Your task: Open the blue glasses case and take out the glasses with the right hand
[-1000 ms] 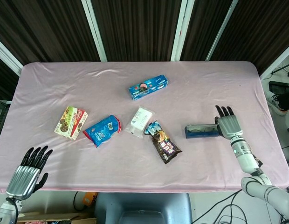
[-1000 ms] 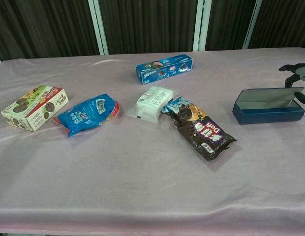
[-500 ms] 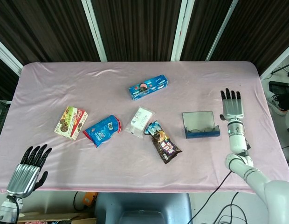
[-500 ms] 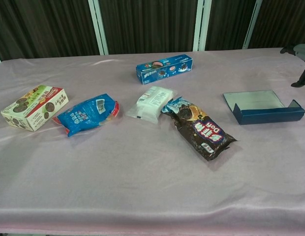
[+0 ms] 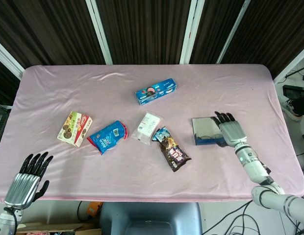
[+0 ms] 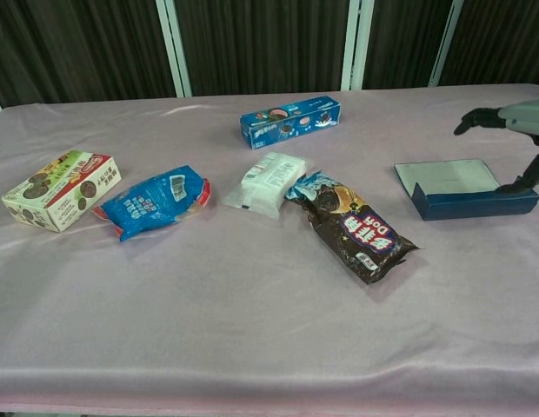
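The blue glasses case (image 5: 205, 139) lies open at the table's right side, its lid (image 5: 203, 126) folded back flat toward the far edge. The chest view shows the same case (image 6: 468, 203) from the front; its inside is hidden there. My right hand (image 5: 229, 130) hovers over the case's right end with fingers spread and pointing toward the lid, holding nothing. From the chest camera, the right hand (image 6: 518, 120) is above the case with its thumb reaching down by the right end. The glasses are not clearly visible. My left hand (image 5: 28, 180) hangs open off the table's near left corner.
On the pink cloth lie a dark snack bag (image 5: 171, 149), a white packet (image 5: 147, 127), a blue pouch (image 5: 108, 135), a blue cookie box (image 5: 156, 91) and a colourful carton (image 5: 74, 128). The snack bag is the nearest to the case, on its left.
The case's lid went from half raised to lying flat. My right hand drew away toward the far right, then came back down over the case's right end. The left hand stayed put.
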